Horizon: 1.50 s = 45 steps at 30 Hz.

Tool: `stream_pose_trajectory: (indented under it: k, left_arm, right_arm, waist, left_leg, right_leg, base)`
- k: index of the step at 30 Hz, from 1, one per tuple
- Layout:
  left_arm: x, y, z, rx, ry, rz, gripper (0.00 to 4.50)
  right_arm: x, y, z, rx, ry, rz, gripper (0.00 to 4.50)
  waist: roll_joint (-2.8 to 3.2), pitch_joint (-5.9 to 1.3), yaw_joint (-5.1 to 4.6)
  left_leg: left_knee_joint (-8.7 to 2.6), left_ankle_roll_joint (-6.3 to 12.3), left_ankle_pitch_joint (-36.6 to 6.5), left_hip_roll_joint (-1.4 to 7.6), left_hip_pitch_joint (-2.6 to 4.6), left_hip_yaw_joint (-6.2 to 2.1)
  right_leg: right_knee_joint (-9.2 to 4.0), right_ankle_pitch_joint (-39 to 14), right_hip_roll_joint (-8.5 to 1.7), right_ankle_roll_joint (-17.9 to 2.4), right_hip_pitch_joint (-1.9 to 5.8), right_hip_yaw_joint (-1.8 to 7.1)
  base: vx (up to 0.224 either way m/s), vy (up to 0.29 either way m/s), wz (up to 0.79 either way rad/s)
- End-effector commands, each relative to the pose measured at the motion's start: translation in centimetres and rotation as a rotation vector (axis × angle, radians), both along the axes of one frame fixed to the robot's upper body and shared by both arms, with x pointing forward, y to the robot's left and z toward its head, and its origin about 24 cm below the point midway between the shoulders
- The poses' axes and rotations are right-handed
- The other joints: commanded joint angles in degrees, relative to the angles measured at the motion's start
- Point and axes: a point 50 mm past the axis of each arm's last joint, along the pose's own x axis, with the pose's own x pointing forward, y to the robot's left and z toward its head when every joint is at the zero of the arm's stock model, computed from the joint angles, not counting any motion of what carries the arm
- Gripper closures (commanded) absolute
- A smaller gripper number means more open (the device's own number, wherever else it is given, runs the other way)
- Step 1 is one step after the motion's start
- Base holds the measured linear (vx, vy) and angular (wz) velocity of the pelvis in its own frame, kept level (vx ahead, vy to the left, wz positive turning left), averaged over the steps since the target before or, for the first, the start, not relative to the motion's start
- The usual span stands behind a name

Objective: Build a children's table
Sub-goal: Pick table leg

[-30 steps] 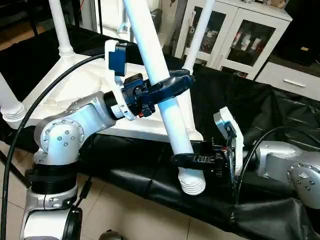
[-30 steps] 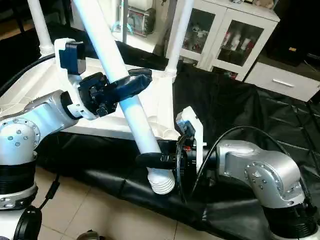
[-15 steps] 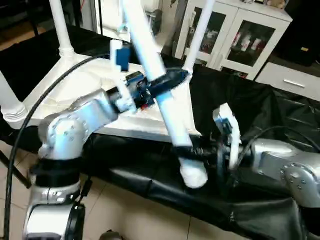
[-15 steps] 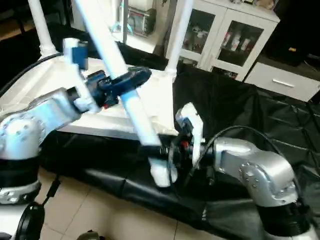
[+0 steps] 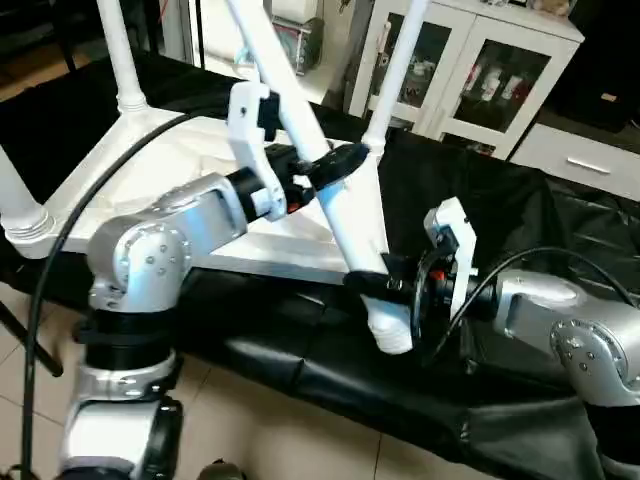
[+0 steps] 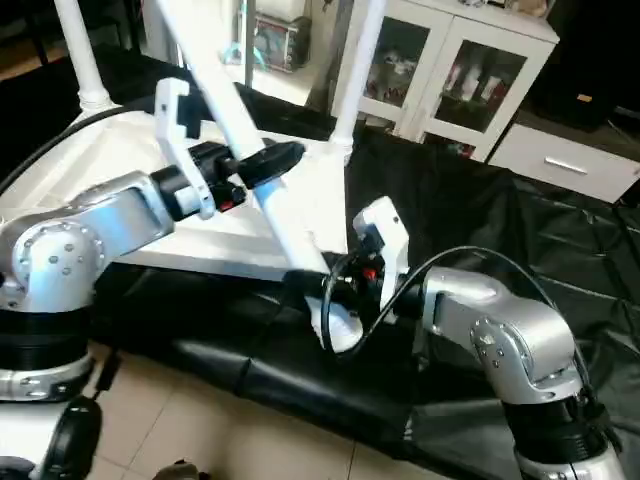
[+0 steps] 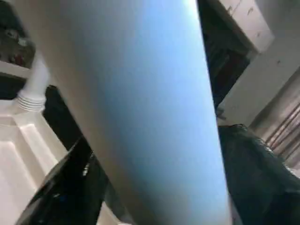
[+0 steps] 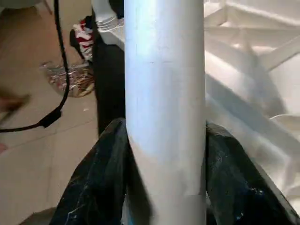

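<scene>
The children's table top (image 5: 150, 170) lies upside down, its ribbed underside up, and three legs (image 5: 120, 50) (image 5: 15, 200) (image 5: 400, 60) stand in its corner sockets. A fourth white leg (image 5: 345, 225) leans steeply, with its ribbed lower end (image 5: 392, 330) over the black cloth just in front of the near right corner. My right gripper (image 5: 372, 283) is shut on this leg just above that end, both fingers (image 8: 98, 178) hugging the tube. My left gripper (image 5: 335, 168) sits around the leg higher up, open, with one finger (image 7: 65, 192) beside the tube.
A black cloth (image 5: 520, 220) covers the work surface under and to the right of the table top. A white cabinet with glass doors (image 5: 480, 70) stands behind. Tiled floor (image 5: 260, 420) lies below the near edge, and a black cable (image 5: 60, 230) arcs over my left arm.
The left wrist has turned and its fingers have loosened around the leg. The right gripper has carried the leg's lower end up and closer to the table top's corner.
</scene>
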Motion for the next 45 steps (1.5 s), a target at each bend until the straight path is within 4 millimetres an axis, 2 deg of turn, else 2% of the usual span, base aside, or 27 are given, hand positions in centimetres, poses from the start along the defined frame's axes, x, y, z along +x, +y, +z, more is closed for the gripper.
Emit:
stream_pose_trajectory:
  k: [1, 7, 10, 11, 19, 27, 32, 33, 34, 38, 39, 44, 45]
  left_arm:
    - [-0.1, -0.2, 0.5, -0.032, 0.022, 0.008, 0.81]
    - [0.1, -0.7, 0.3, -0.066, 0.071, 0.047, 0.81]
    - [0.1, -0.9, 0.4, -0.069, 0.068, 0.048, 0.81]
    - [0.1, -0.9, 0.6, -0.082, 0.067, 0.059, 0.81]
    - [0.8, -0.7, 0.5, -0.112, 0.077, 0.167, 0.81]
    - [1.1, -1.0, 0.5, -0.153, 0.095, 0.216, 0.81]
    - [1.3, -0.9, 0.5, -0.158, 0.093, 0.234, 0.81]
    - [1.4, -0.8, 0.5, -0.168, 0.091, 0.246, 0.81]
    - [1.4, -0.8, 0.5, -0.171, 0.091, 0.247, 1.08]
    - [1.4, -0.8, 0.6, -0.182, 0.088, 0.246, 1.21]
    - [1.4, -0.9, 0.7, -0.187, 0.089, 0.246, 1.47]
    - [1.4, -0.9, 0.7, -0.198, 0.09, 0.241, 1.73]
    - [1.4, -0.9, 0.7, -0.199, 0.09, 0.24, 1.97]
  right_arm:
    - [0.8, -0.4, 0.6, -0.05, -0.079, -0.05, 2.66]
    - [0.7, 0.1, 0.0, -0.17, -0.194, -0.054, 2.66]
    - [0.7, 0.2, -0.1, -0.176, -0.204, -0.054, 2.66]
    - [0.9, 0.3, -0.1, -0.203, -0.238, -0.071, 2.66]
    - [2.1, 0.8, -0.1, -0.323, -0.41, -0.21, 2.66]
    - [2.8, 1.2, -0.1, -0.355, -0.526, -0.367, 2.66]
    - [3.0, 1.2, -0.3, -0.431, -0.603, -0.381, 2.66]
    - [2.9, 1.5, -0.7, -0.515, -0.693, -0.365, 2.66]
    - [2.9, 1.6, -0.9, -0.526, -0.704, -0.362, 2.66]
    - [2.9, 1.7, -0.9, -0.57, -0.768, -0.378, 2.66]
    - [3.0, 1.8, -0.9, -0.58, -0.79, -0.378, 2.66]
    - [3.3, 1.6, -0.9, -0.589, -0.813, -0.407, 2.66]
    - [3.4, 1.6, -0.8, -0.591, -0.82, -0.417, 2.66]
  waist:
    - [1.37, -3.97, 0.09]
    - [1.29, -3.94, -0.02]
    - [1.17, -3.9, -0.04]
    - [1.3, -3.89, 0.03]
    - [1.21, -3.86, -0.34]
    - [1.34, -3.91, -0.57]
    - [1.23, -3.92, -0.67]
    - [1.18, -3.88, -0.78]
    - [1.13, -3.89, -0.84]
    - [1.05, -3.82, -1.18]
    - [1.01, -3.83, -1.33]
    - [1.15, -3.82, -1.63]
    - [1.2, -3.83, -1.61]
  left_leg:
    - [-4.5, -5.07, -7.27, 2.35, 0.76, -1.01]
    - [-4.54, -4.74, -7.55, 2.36, 0.73, -1.06]
    - [-4.52, -4.37, -7.84, 2.35, 0.85, -0.99]
    - [-4.54, -4.36, -8.02, 2.33, 0.85, -0.99]
    - [-4.59, -4.67, -8.68, 2.3, 0.78, -1.06]
    - [-4.64, -5.05, -8.31, 2.21, 0.78, -1.03]
    - [-4.6, -5.12, -8.82, 2.08, 0.79, -0.98]
    - [-4.61, -5.44, -8.22, 2.09, 0.7, -1.02]
    - [-4.58, -5.45, -8.32, 2.09, 0.76, -1.0]
    - [-4.58, -4.83, -8.75, 2.08, 0.73, -0.98]
    - [-4.58, -4.71, -9.08, 2.06, 0.74, -0.97]
    - [-4.53, -4.36, -9.59, 2.01, 0.73, -0.93]
    - [-4.54, -4.23, -9.6, 2.03, 0.76, -0.95]
  right_leg:
    - [-3.92, -8.79, -4.79, -7.38, 2.86, 2.91]
    - [-4.07, -8.28, -4.64, -6.86, 2.92, 2.86]
    - [-4.12, -8.3, -4.55, -6.78, 2.81, 2.92]
    - [-4.18, -8.56, -4.59, -6.72, 2.81, 2.93]
    - [-4.32, -9.57, -4.53, -5.63, 2.69, 2.92]
    - [-3.95, -6.24, -4.3, -5.29, 2.61, 2.94]
    - [-4.04, -6.98, -4.27, -4.65, 2.75, 2.97]
    - [-4.1, -6.85, -4.24, -4.45, 2.71, 2.9]
    - [-4.02, -6.73, -4.24, -4.42, 2.75, 2.93]
    - [-3.98, -6.91, -4.2, -4.32, 2.67, 3.01]
    - [-3.99, -7.21, -4.17, -4.39, 2.68, 3.0]
    - [-4.04, -7.15, -4.11, -4.63, 2.64, 3.01]
    - [-4.0, -6.96, -4.09, -4.71, 2.66, 3.02]
  base:
    - [0.0, 0.0, 0.0]
    - [0.0, 0.0, 0.0]
    - [0.0, 0.0, 0.0]
    - [0.0, 0.0, 0.0]
    - [0.0, 0.0, 0.0]
    - [0.0, 0.0, 0.0]
    - [0.0, 0.0, 0.0]
    - [0.0, 0.0, 0.0]
    - [0.0, 0.0, 0.0]
    - [0.0, 0.0, 0.0]
    - [0.0, 0.0, 0.0]
    - [0.0, 0.0, 0.0]
    - [0.0, 0.0, 0.0]
